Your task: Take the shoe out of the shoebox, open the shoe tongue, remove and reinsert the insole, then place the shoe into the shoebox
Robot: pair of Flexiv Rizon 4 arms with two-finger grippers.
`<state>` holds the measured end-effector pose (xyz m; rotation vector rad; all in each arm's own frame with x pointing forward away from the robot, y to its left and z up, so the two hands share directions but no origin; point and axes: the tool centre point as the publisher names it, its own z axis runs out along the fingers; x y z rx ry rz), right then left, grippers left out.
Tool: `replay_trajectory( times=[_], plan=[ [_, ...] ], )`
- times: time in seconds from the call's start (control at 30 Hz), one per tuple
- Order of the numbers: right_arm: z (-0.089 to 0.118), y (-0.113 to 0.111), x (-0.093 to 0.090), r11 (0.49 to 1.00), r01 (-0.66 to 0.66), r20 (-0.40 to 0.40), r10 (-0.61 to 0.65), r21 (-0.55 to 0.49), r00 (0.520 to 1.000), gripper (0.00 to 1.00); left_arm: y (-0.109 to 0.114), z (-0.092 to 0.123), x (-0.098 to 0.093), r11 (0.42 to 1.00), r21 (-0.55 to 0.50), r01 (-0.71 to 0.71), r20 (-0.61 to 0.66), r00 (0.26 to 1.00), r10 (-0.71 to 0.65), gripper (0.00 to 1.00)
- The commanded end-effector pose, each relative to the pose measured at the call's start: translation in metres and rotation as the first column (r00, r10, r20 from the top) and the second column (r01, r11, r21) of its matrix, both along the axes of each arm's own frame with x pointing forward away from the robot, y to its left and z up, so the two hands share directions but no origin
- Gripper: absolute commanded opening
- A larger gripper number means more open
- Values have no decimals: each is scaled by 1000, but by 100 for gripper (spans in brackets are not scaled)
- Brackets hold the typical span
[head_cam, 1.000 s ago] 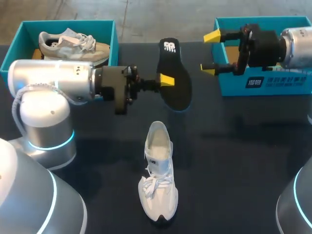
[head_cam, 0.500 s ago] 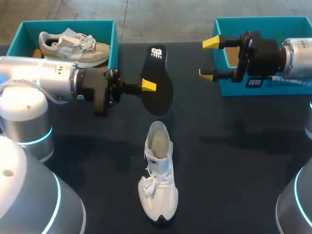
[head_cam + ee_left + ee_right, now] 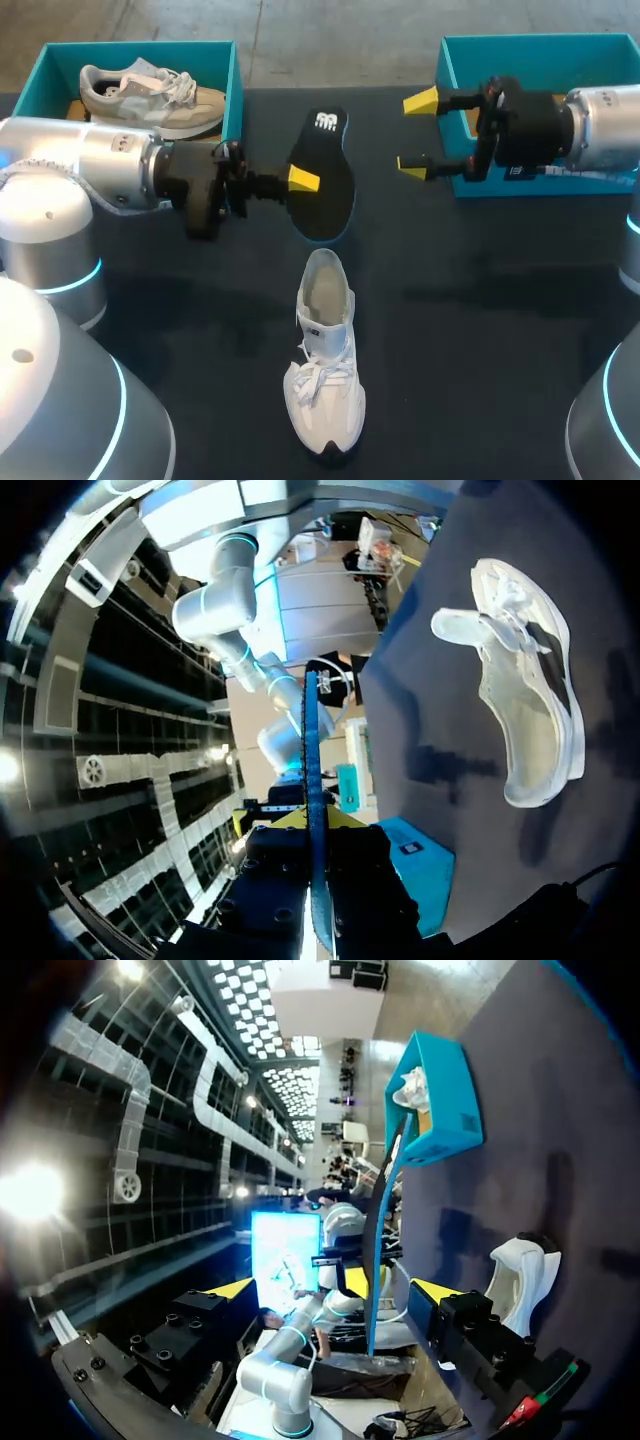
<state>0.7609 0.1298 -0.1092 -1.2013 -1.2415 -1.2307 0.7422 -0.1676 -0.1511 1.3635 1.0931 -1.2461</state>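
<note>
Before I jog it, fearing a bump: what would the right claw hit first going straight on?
Likely the black insole held by the left claw, ahead of the right claw; depth unclear.

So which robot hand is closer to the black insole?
Left. The left gripper holds the black insole by its edge; the right gripper hangs open beside it, apart, near the right shoebox.

A grey sneaker lies in a teal box on the dark table.
</note>
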Motion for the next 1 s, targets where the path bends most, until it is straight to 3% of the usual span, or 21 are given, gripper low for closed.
replay_trajectory(
  times=[0.03, 0.33, 0.5, 0.63, 0.77, 0.8, 0.87, 1.0],
  plan=[
    [-16, 1, -6, 1000, -9, 5, 9, 26, 1000, 100, 12, 1, 4, 1000, 16, -13, -51, 999, 14, 0],
    [-27, 4, -21, 998, -33, 17, 33, 44, 999, 100, 27, 12, 12, 993, 64, -100, -316, 942, 116, 0],
    [-29, 1, -25, 998, -44, 38, 42, 35, 998, 100, 34, 12, 21, 1000, 20, -22, -592, 806, 30, 0],
    [-29, 1, -25, 999, -45, 41, 44, 31, 998, 100, 35, 6, 27, 998, -17, 59, -746, 664, -52, 0],
    [-29, 1, -25, 999, -45, 41, 44, 31, 998, 100, 31, 3, 28, 993, 16, 113, -821, 569, -51, 0],
    [-29, 1, -25, 999, -45, 41, 44, 31, 998, 100, 29, 3, 27, 992, 80, 101, -820, 572, 8, 0],
    [-29, 1, -25, 999, -45, 41, 44, 31, 998, 100, 26, 7, 23, 983, 176, 42, -749, 654, 106, 0],
    [-29, 1, -25, 999, -45, 41, 44, 31, 998, 100, 26, 7, 23, 983, 176, 42, -749, 654, 106, 0]
  ],
)
